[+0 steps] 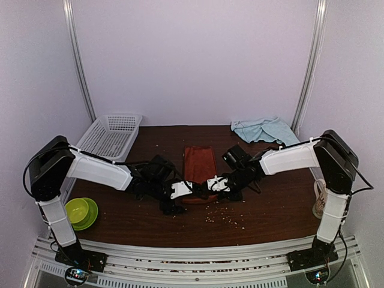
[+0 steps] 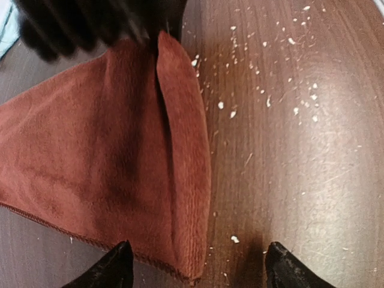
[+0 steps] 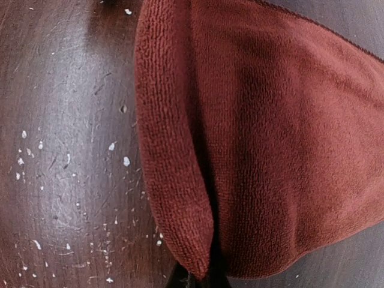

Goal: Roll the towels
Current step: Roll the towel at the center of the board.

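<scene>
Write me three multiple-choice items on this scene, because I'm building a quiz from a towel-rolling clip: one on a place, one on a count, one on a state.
1. Where on the dark wooden table does the crumpled pale light-blue cloth towel lie?
A. far right corner
B. near left corner
C. centre

2. How many cloth towels are in view?
A. one
B. two
C. three

3. How does the right arm's pincer stand?
A. wide open over bare wood
B. shut on the rust-red cloth towel
C. shut on nothing

Key:
1 A: the top view shows it against the far right edge.
2 B: there is the blue one, plus the red one in the centre.
3 B: the right wrist view shows the red fold pinched between its tips.
</scene>
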Robot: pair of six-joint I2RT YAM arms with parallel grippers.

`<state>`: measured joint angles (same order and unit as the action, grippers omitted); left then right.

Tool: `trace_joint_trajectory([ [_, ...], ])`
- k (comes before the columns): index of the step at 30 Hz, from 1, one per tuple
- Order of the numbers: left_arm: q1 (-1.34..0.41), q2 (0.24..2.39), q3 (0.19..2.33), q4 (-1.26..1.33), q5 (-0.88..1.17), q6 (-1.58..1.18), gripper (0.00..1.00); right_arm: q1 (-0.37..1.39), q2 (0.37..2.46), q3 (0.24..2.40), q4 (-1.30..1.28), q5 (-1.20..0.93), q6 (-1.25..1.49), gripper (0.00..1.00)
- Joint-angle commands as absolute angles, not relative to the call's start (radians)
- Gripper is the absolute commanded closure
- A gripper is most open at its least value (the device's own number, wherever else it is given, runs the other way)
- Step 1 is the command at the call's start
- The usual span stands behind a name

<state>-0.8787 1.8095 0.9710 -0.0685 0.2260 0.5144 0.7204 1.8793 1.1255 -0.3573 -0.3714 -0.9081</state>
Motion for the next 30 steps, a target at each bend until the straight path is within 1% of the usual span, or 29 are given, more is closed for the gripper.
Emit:
trace_joint_trajectory([
  [1, -0.878, 1.817, 0.983, 0.003, 0.179, 0.525, 0.23, 0.675, 1.907, 1.162, -0.518, -0.465, -0.872, 1.00],
  [6, -0.872, 1.811, 0.961, 0.069, 0.171, 0.530, 0.25, 0.650, 1.965, 1.236, -0.622, -0.531, -0.868, 1.00],
  [13, -0.868, 1.839, 0.971, 0.070, 0.241, 0.546, 0.28, 0.629, 1.997, 1.305, -0.736, -0.606, -0.879, 1.00],
  [15, -0.867, 1.852, 0.979, 0.062, 0.260, 0.552, 0.30, 0.628, 1.997, 1.313, -0.746, -0.617, -0.881, 1.00],
  [18, -0.867, 1.884, 1.008, 0.037, 0.275, 0.556, 0.37, 0.626, 1.998, 1.316, -0.751, -0.623, -0.881, 1.00],
  [21, -0.867, 1.905, 1.024, 0.023, 0.286, 0.557, 0.51, 0.625, 2.003, 1.323, -0.761, -0.627, -0.881, 1.00],
  [24, -0.867, 1.907, 1.024, 0.026, 0.297, 0.555, 0.58, 0.624, 2.005, 1.327, -0.764, -0.626, -0.880, 1.00],
  [26, -0.868, 1.903, 1.017, 0.033, 0.309, 0.553, 0.67, 0.622, 2.009, 1.328, -0.766, -0.626, -0.878, 1.00],
  [30, -0.867, 1.876, 0.989, 0.059, 0.344, 0.545, 0.69, 0.608, 2.018, 1.342, -0.785, -0.647, -0.871, 1.00],
])
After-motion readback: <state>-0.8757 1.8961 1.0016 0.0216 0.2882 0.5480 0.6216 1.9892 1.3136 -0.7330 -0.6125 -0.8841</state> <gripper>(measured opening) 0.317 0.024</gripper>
